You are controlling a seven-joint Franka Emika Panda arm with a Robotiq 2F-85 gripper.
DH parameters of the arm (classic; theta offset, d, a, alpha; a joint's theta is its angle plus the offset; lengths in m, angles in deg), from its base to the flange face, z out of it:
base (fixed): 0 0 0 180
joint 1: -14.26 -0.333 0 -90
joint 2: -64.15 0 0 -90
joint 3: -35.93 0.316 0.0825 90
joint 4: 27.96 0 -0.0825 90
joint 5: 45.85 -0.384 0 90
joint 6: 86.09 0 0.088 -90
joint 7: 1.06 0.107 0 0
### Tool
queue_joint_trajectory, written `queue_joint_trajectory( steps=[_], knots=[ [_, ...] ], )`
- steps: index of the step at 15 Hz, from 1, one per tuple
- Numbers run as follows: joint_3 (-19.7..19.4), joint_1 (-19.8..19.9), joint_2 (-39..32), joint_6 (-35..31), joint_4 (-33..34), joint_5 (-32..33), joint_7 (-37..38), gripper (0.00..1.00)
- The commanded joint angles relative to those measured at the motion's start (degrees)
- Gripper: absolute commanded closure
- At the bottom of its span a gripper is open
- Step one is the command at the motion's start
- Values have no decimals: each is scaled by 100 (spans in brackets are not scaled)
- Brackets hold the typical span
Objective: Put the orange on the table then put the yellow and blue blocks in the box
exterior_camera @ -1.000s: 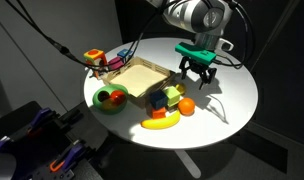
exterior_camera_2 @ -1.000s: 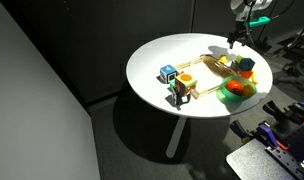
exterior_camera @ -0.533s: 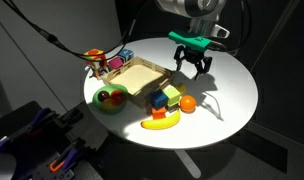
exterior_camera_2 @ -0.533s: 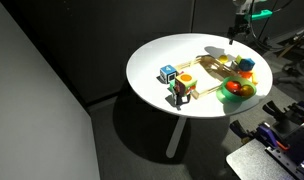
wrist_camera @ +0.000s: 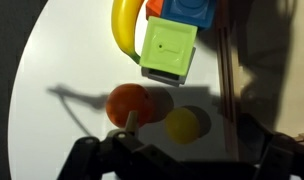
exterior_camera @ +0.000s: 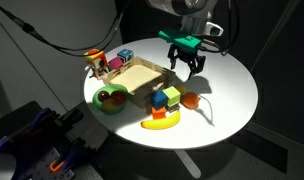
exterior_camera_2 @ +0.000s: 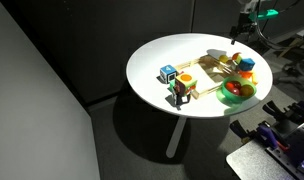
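The orange [exterior_camera: 189,101] lies on the round white table [exterior_camera: 232,95], just right of the block cluster; in the wrist view [wrist_camera: 127,103] it is left of centre. A small yellow piece [wrist_camera: 182,124], the yellow block though it looks rounded here, lies beside it near the box wall [wrist_camera: 227,60]. The blue block [exterior_camera: 173,94] sits by a green block [exterior_camera: 159,98], both outside the light wooden box [exterior_camera: 140,77]. The blue block also shows in the wrist view [wrist_camera: 189,10]. My gripper [exterior_camera: 185,62] hovers open and empty above the orange and yellow piece; its fingers frame the wrist view's bottom [wrist_camera: 182,165].
A yellow banana [exterior_camera: 160,122] lies at the front edge. A green bowl [exterior_camera: 111,98] with red-orange fruit stands left of the box. More coloured blocks [exterior_camera: 104,62] sit behind the box. A green block [wrist_camera: 169,47] lies between banana and box wall.
My gripper has moved left and a little up, from right of the orange to above it near the box corner. The orange has rolled a little back and right; the other objects have not moved.
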Motion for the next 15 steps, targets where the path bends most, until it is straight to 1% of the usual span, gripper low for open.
queue_joint_trajectory(
  steps=[1,5,9,15],
  knots=[
    [-25,-9,564,-802,-1026,-193,-114,0],
    [-54,-44,843,-1481,-1722,-157,-89,0],
    [-132,-116,1067,-1982,-2265,-88,59,0],
    [-280,-214,1250,-2238,-2617,-90,383,0]
  ],
)
